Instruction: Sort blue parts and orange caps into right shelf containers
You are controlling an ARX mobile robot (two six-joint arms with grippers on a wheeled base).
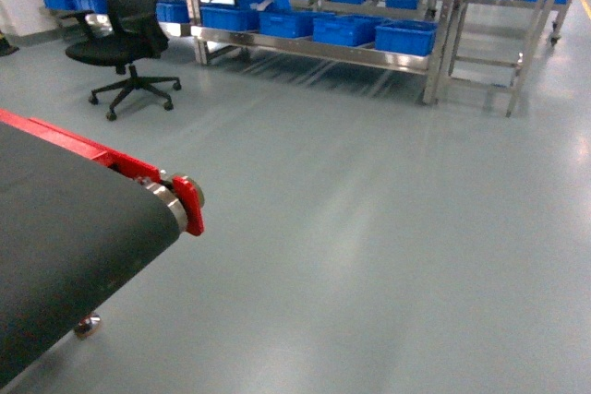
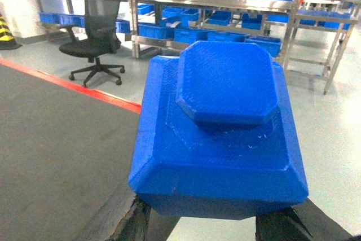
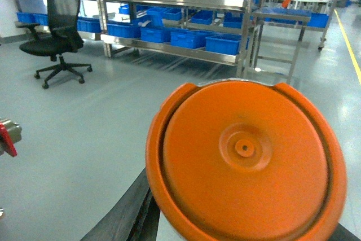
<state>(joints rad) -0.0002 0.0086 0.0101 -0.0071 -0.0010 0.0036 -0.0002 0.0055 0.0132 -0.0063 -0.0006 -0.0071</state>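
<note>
A chunky blue part [image 2: 220, 134] with a raised octagonal top fills the left wrist view, and my left gripper [image 2: 211, 227] is shut on its lower end, dark fingers [image 2: 138, 224] showing on either side. In the right wrist view a round orange cap [image 3: 245, 162] sits held in my right gripper [image 3: 237, 231], one dark finger [image 3: 127, 213] visible at its left. Neither gripper appears in the head view. The steel shelf [image 1: 314, 48] with blue containers [image 1: 346, 29] stands far across the floor.
A black conveyor belt [image 1: 65, 219] with a red frame and end roller [image 1: 180, 202] is close at the left. A black office chair [image 1: 129, 25] stands by the shelf's left end. A smaller steel rack [image 1: 489, 34] stands at the right. Grey floor lies between.
</note>
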